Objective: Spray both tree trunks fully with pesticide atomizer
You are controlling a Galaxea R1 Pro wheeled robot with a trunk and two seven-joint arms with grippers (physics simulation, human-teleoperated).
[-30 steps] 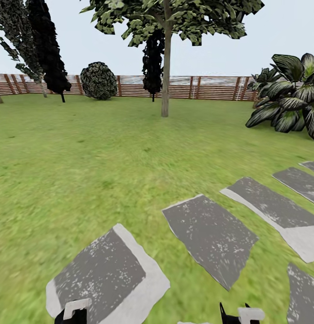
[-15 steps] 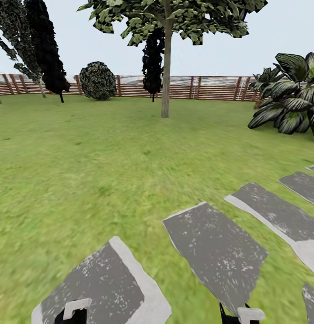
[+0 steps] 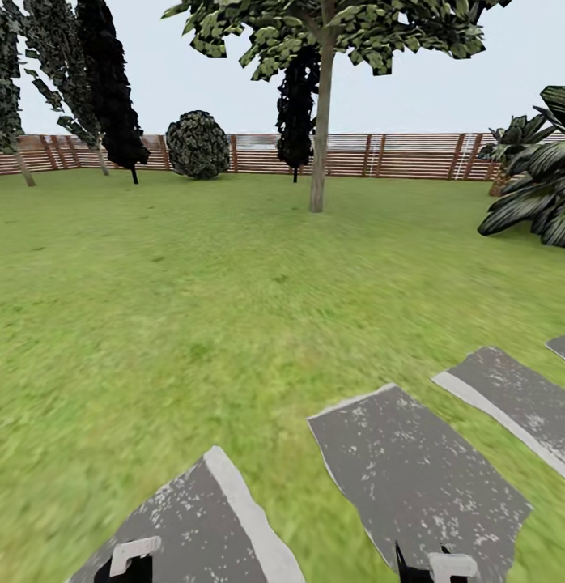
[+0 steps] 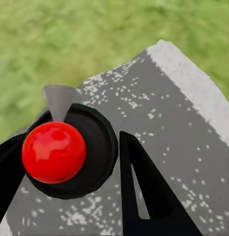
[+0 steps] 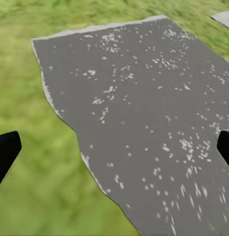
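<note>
Bright green lawn [image 3: 193, 308], white-speckled grey stepping stones [image 3: 412, 478], red-brown slatted fence [image 3: 396, 155], red ball [image 4: 53, 152]

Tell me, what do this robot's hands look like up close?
The left gripper has glossy black, wedge-shaped jaws, one with a slot cut through it. Between them sits a black round disc carrying a shiny red ball and a small grey cone. The right gripper shows matching black tips. From the head view, both wrists carry white blocks.

Four flat grey stepping stones [image 3: 416, 478] lie on the green lawn, and one thick pale-trunked tree with a leafy crown [image 3: 319, 154] stands there. By the fence are four narrow dark cypress-like trees [image 3: 112, 97] and one round dark bush [image 3: 198, 144].
</note>
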